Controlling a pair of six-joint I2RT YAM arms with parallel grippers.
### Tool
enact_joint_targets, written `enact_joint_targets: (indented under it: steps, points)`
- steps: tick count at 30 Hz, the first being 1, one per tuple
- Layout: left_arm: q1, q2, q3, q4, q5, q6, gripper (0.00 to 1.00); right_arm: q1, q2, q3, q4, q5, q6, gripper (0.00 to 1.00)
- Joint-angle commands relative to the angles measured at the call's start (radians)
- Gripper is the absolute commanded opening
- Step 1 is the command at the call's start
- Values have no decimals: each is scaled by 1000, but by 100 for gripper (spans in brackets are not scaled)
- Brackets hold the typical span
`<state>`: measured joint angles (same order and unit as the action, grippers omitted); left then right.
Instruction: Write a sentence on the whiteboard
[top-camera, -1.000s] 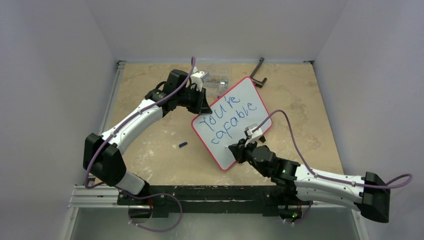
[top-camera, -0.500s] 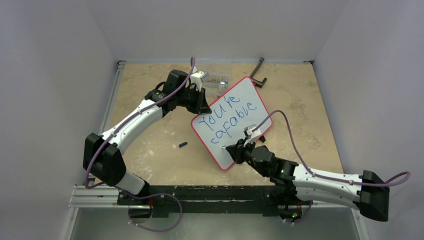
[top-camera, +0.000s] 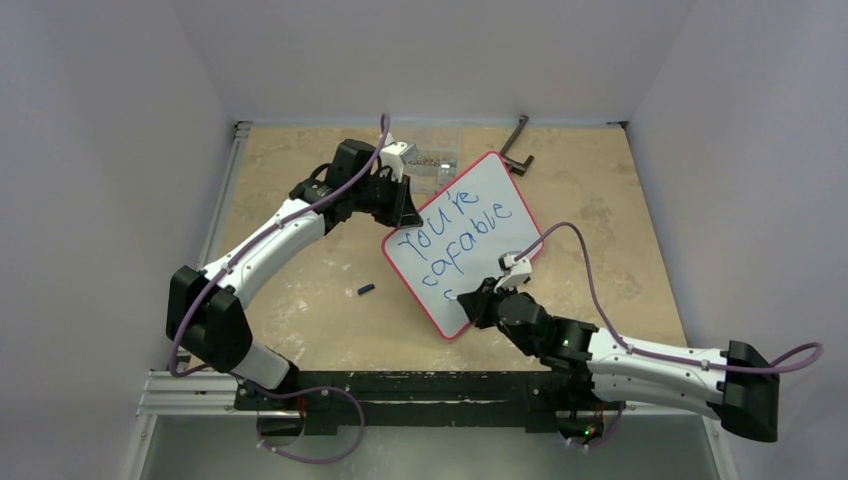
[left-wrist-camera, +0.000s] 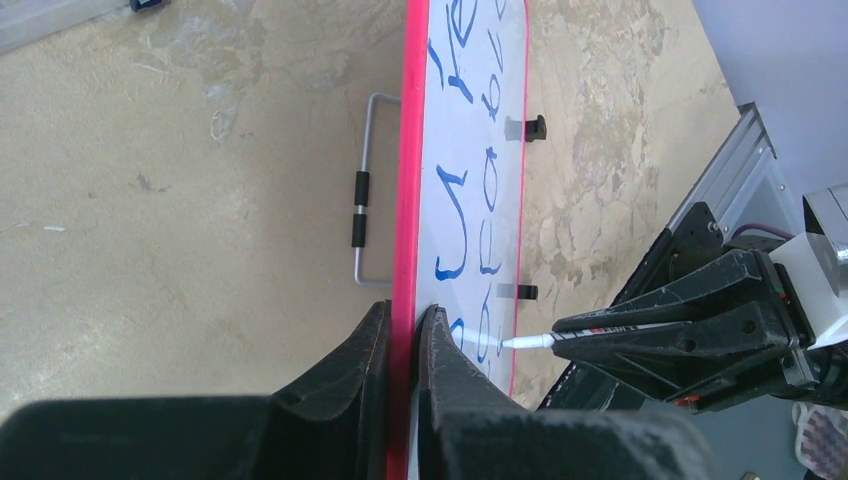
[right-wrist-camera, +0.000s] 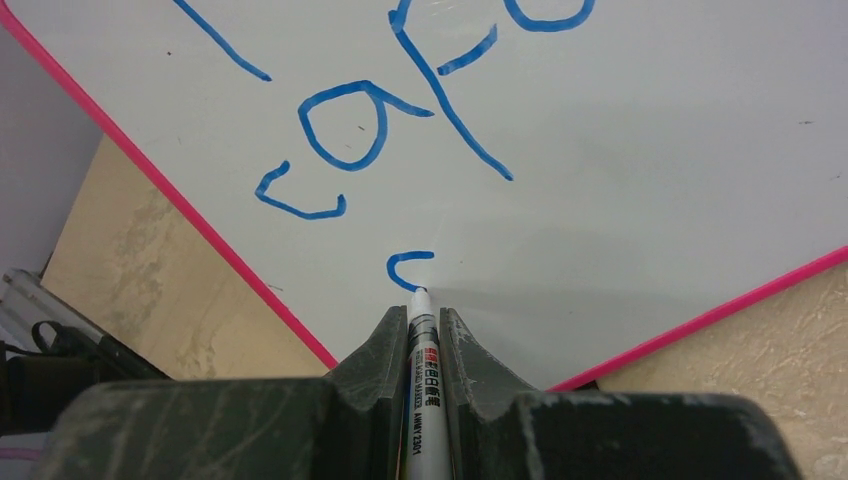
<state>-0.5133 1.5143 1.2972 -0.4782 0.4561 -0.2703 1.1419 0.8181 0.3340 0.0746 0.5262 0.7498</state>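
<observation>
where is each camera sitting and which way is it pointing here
Top: above and behind the bases, looking down on the table; both arms show, left hand at the whiteboard's edge, right hand over it.
Left wrist: on the left arm, looking along the board's red edge; own fingers clamp it.
Right wrist: on the right arm, facing the board; own fingers pinch a marker.
Shared: both wrist views show the marker tip.

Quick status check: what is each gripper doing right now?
Left gripper: closed, clamping the red edge of the whiteboard.
Right gripper: closed, holding a marker with its tip on the board.
</observation>
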Motion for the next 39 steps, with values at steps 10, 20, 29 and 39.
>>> enact_joint_targets:
  steps: [10, 20, 29, 39]
  points:
    - [13, -13, -19, -19, -205, 34, 0, 0, 67, 68, -229, 183, 121, 0]
    - [13, -20, -19, -22, -209, 32, 0, 6, 136, 72, -240, 103, 151, 0]
    - [16, -22, -18, -20, -213, 28, 0, 44, 170, 84, -261, 89, 177, 0]
    - [23, -28, -17, -18, -216, 24, 0, 115, 203, 115, -276, 106, 200, 0]
